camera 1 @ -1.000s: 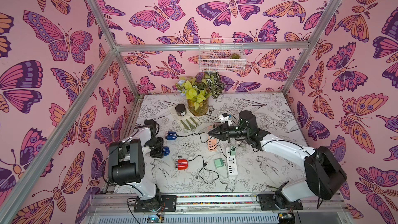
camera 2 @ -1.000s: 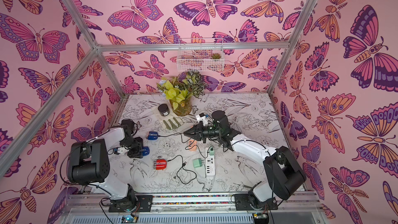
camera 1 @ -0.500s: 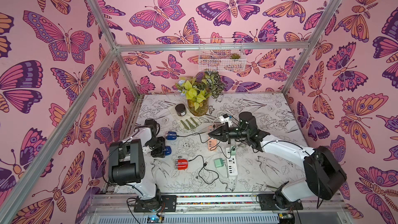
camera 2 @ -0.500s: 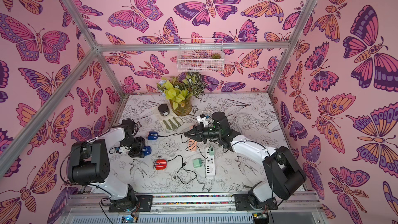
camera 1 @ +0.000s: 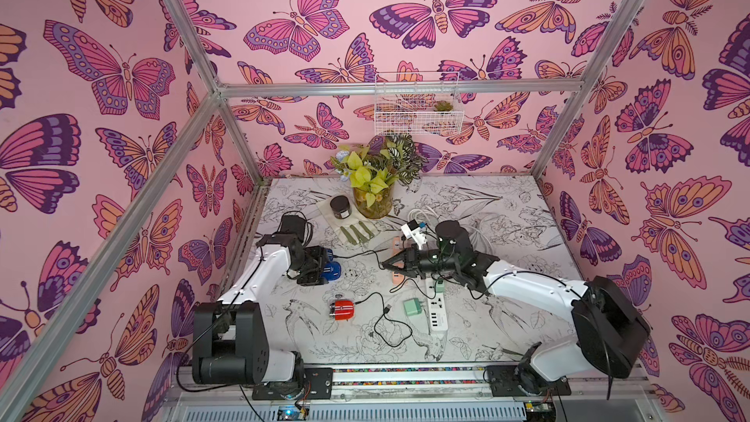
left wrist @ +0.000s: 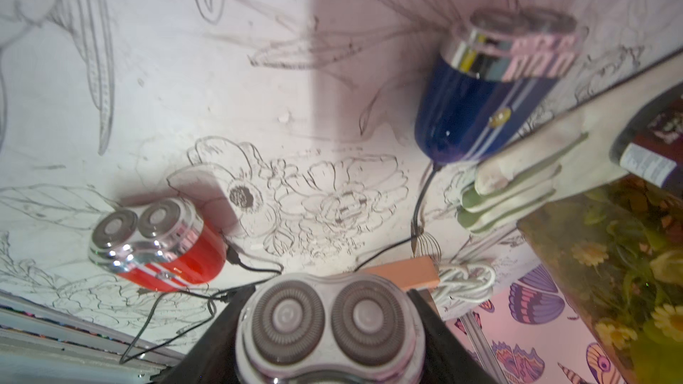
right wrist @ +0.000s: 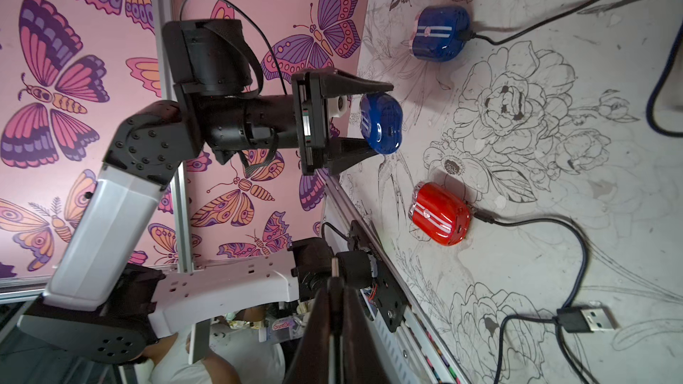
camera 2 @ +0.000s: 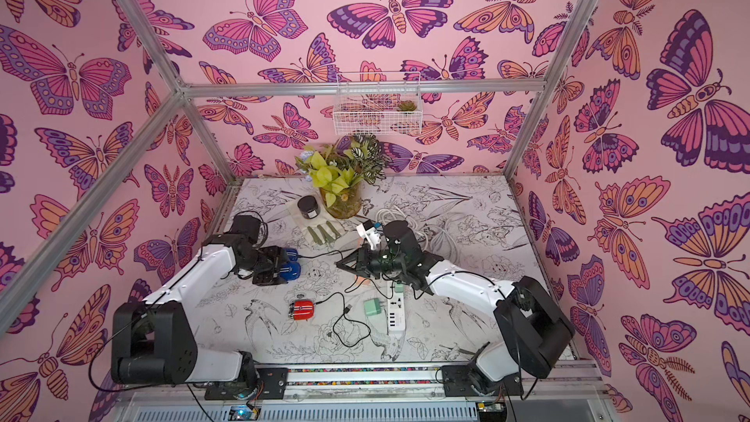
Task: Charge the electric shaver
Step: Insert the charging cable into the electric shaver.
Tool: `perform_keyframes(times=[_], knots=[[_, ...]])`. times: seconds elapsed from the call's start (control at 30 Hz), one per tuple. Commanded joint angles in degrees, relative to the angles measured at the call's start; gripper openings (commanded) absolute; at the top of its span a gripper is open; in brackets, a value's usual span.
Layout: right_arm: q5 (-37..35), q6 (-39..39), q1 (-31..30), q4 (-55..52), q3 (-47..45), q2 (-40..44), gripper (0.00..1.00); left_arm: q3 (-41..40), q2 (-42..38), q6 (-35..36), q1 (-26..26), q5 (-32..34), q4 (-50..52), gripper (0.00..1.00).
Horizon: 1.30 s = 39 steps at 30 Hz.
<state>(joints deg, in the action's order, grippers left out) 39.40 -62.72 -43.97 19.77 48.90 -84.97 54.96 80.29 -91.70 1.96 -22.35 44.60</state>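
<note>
Left tool (right wrist: pixel 380 118) is gripping a blue electric shaver (right wrist: pixel 382 134), charging port (right wrist: pixel 388 129) exposed, while right tool (camera 1: pixel 384 265) is pinching what looks like a charging plug (right wrist: pixel 334 267), which next likely needs aligning with that port.

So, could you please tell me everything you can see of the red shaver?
The red shaver has a glossy red body with white stripes and a chrome top carrying two round cutting heads. It lies on its side on the table, touched by nothing else but its lead. That black cable is plugged into its base end, and the cable's USB plug lies loose.
</note>
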Motion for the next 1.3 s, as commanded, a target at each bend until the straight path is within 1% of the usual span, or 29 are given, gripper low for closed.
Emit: perform_keyframes(times=[0.0, 0.17, 0.37, 0.53, 0.73, 1.27], knots=[[-5.3, 5.24, -2.67, 5.09, 1.19, -0.07, 0.0, 2.34, -1.29, -1.65, 1.57, -3.76, 2.06, 0.0], [-7.05, 4.42, -3.93, 9.63, 2.12, -2.62, 0.0, 4.32, -1.63, -2.12, 3.39, -4.78, 2.6, 0.0], [-6.6, 4.85, -4.09, 7.21, 3.98, -4.68, 0.0, 6.41, -0.69, -1.0, 4.4, -6.41, 2.6, 0.0], [-5.89, 5.81, -4.33, 5.6, 5.59, -8.21, 0.0, 7.65, 0.0, 1.02, 5.29, -8.52, 2.67, 0.0], [-5.91, 5.89, -4.38, 5.11, 7.32, -10.23, 0.0, 7.79, 0.04, 2.81, 6.21, -10.72, 2.6, 0.0], [-5.21, 6.0, -4.11, 3.68, 8.84, -12.85, 0.0, 6.94, -0.31, 3.72, 6.82, -11.11, 2.59, 0.0]])
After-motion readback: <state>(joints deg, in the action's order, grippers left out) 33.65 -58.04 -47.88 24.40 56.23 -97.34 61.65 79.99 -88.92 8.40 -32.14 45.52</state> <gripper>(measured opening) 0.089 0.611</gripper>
